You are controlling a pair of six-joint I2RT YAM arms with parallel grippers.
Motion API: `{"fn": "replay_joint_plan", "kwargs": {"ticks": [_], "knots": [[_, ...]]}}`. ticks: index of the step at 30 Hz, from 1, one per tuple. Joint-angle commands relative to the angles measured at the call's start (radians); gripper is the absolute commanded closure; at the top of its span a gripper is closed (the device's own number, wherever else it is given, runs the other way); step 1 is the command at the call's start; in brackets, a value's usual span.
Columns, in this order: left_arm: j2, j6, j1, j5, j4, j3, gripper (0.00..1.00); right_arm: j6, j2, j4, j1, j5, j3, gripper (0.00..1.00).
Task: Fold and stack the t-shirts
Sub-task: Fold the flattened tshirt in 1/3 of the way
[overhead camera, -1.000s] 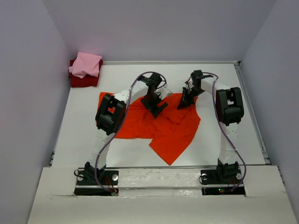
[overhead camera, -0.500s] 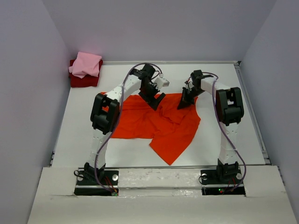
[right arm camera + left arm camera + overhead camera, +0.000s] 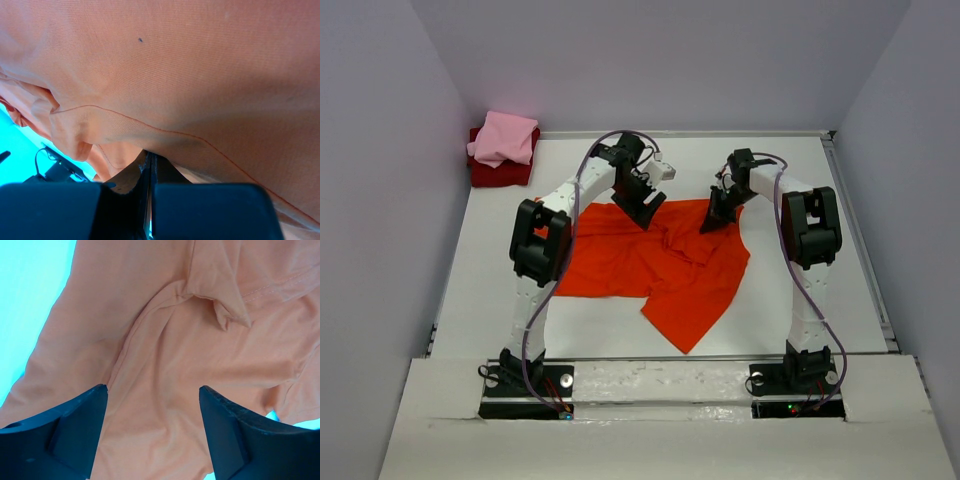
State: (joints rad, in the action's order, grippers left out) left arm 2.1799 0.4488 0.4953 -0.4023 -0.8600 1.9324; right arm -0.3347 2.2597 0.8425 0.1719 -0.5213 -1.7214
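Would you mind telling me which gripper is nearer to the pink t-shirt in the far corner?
Left. The left gripper hovers at mid-table, right of the pink t-shirt; the right gripper is farther right, pinching the orange-red t-shirt.

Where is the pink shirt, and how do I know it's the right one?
Find the white table, then look to its far left corner. A small folded pile sits there, and the pink t-shirt lies on top of the dark red t-shirt. It is the palest one, folded small, unlike the orange-red t-shirt spread out in the middle.
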Motion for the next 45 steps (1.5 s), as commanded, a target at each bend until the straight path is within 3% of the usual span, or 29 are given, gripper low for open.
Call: {"fn": "replay_joint_plan", "kwargs": {"ticks": [1,5,7,14,19,24,29,31,37,42,44,45], "knots": [[0.018,0.041,-0.003,0.017,-0.037,0.037,0.18,0.029,0.020,-0.005,0.006,0.069,-0.027,1.00],[0.024,0.041,-0.001,0.034,-0.022,0.010,0.21,0.029,0.020,-0.003,0.006,0.073,-0.030,1.00],[0.037,0.044,-0.001,0.026,-0.022,-0.001,0.16,0.029,0.020,0.000,0.006,0.072,-0.030,1.00],[0.064,0.042,-0.004,0.043,-0.014,0.000,0.16,0.031,0.017,-0.002,0.006,0.072,-0.026,1.00],[0.075,0.033,-0.003,0.045,-0.010,-0.004,0.37,0.031,0.017,-0.002,0.006,0.070,-0.027,1.00],[0.064,0.028,-0.004,0.048,-0.001,-0.013,0.46,0.033,0.017,0.000,0.006,0.073,-0.029,1.00],[0.070,0.022,-0.004,0.057,0.007,-0.027,0.47,0.034,0.017,0.001,0.006,0.072,-0.032,1.00],[0.075,0.027,-0.011,0.046,0.003,-0.015,0.35,0.036,0.017,0.001,0.006,0.073,-0.029,1.00],[0.086,0.027,-0.037,0.048,-0.008,0.025,0.23,0.036,0.018,0.001,0.006,0.072,-0.029,1.00],[0.090,0.022,-0.043,0.074,-0.008,0.039,0.23,0.037,0.020,0.000,0.006,0.070,-0.030,1.00],[0.090,0.019,-0.046,0.074,-0.002,0.036,0.29,0.040,0.023,0.003,0.006,0.072,-0.032,1.00],[0.093,0.018,-0.046,0.076,0.001,0.033,0.38,0.039,0.024,0.001,0.006,0.072,-0.033,1.00]]}}
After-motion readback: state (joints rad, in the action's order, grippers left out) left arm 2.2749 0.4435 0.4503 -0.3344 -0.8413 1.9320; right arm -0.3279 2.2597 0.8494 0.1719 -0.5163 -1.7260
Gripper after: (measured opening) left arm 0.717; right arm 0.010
